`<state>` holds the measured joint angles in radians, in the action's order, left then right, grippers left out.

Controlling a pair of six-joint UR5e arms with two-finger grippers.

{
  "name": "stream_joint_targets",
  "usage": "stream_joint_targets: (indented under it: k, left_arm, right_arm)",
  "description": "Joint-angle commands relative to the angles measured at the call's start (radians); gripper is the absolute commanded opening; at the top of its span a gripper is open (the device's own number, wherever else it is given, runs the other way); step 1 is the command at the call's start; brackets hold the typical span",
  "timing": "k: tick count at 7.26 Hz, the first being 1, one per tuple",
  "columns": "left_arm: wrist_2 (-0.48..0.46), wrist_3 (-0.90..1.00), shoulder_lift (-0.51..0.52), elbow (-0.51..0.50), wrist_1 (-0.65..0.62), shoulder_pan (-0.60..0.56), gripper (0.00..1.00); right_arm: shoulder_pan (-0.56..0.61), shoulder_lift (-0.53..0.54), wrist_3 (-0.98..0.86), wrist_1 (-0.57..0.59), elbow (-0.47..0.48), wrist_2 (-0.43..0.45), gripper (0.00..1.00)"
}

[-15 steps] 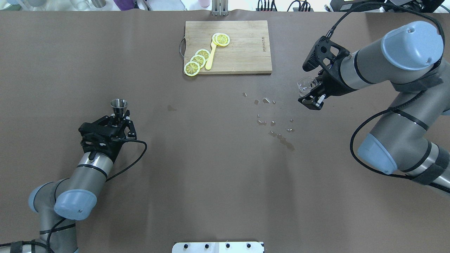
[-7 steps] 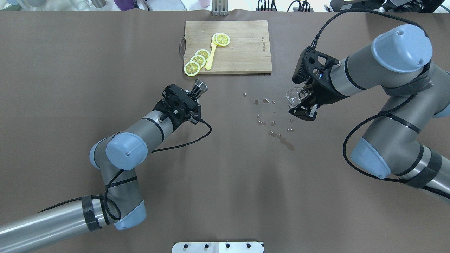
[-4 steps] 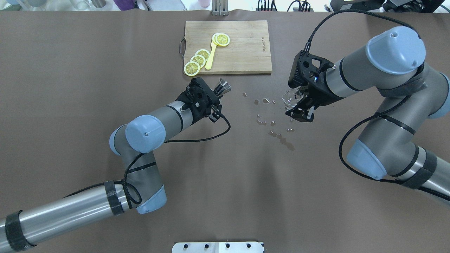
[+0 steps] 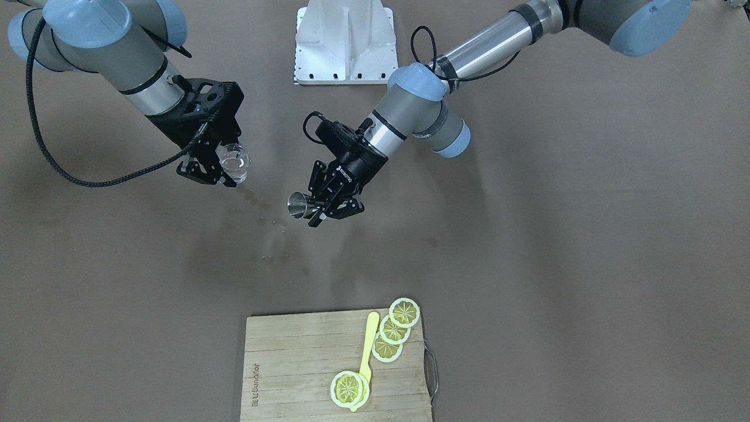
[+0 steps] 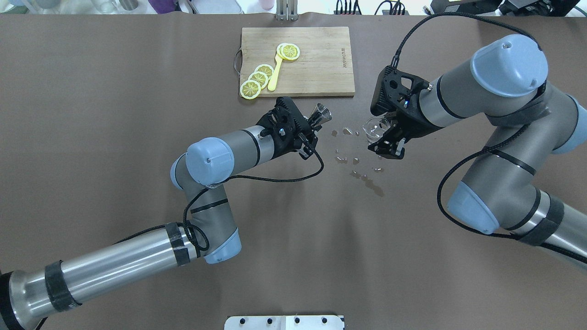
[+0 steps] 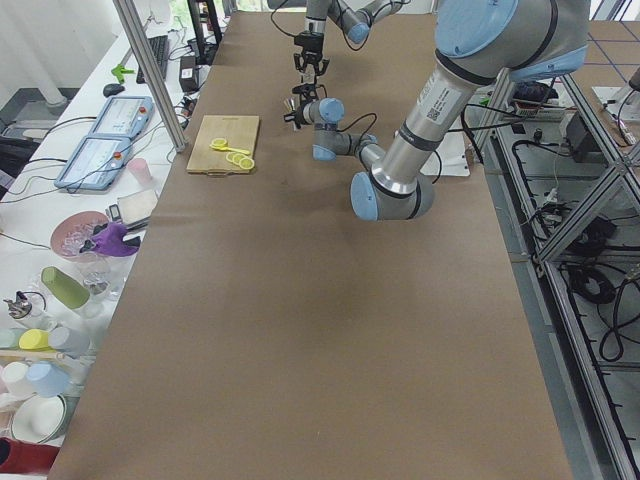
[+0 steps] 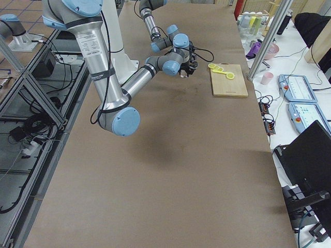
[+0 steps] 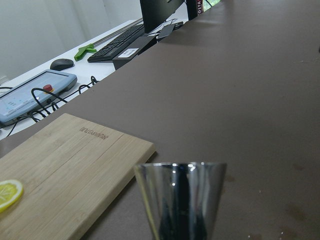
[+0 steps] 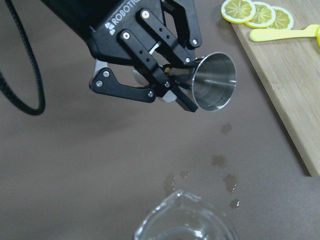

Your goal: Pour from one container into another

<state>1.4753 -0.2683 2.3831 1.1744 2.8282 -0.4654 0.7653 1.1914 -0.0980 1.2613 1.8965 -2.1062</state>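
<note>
Left gripper — tight around jigger

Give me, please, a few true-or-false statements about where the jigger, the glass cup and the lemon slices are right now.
1. The left claw grips the jigger. True.
2. The glass cup stands on the cutting board. False: the right claw holds it, well off the board.
3. Lemon slices lie on the cutting board. True.
4. The jigger's rim touches the glass cup. False: a clear gap separates them.
5. Wet spots mark the table near the cup. True.
</note>
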Motion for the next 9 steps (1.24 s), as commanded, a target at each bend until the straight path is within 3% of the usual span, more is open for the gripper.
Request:
stream_joint_targets:
  k: [1, 4, 7, 9]
  left_arm:
    - [0.022, -0.002, 0.043, -0.089, 0.115, -0.001, 0.0]
    - [0.025, -0.009, 0.065, -0.111, 0.178, 0.005, 0.0]
    - [0.211, 0.035, 0.054, -0.114, 0.264, 0.005, 0.0]
    - [0.266, 0.139, 0.031, -0.121, 0.295, 0.007, 0.0]
  right_arm:
    - [0.011, 0.0, -0.043, 0.003, 0.0, -0.014, 0.0]
    - [0.017, -0.007, -0.155, 0.032, -0.007, -0.028, 0.0]
    - [0.058, -0.064, -0.158, 0.14, -0.022, -0.023, 0.0]
    - [0.065, -0.119, -0.151, 0.171, -0.071, -0.025, 0.0]
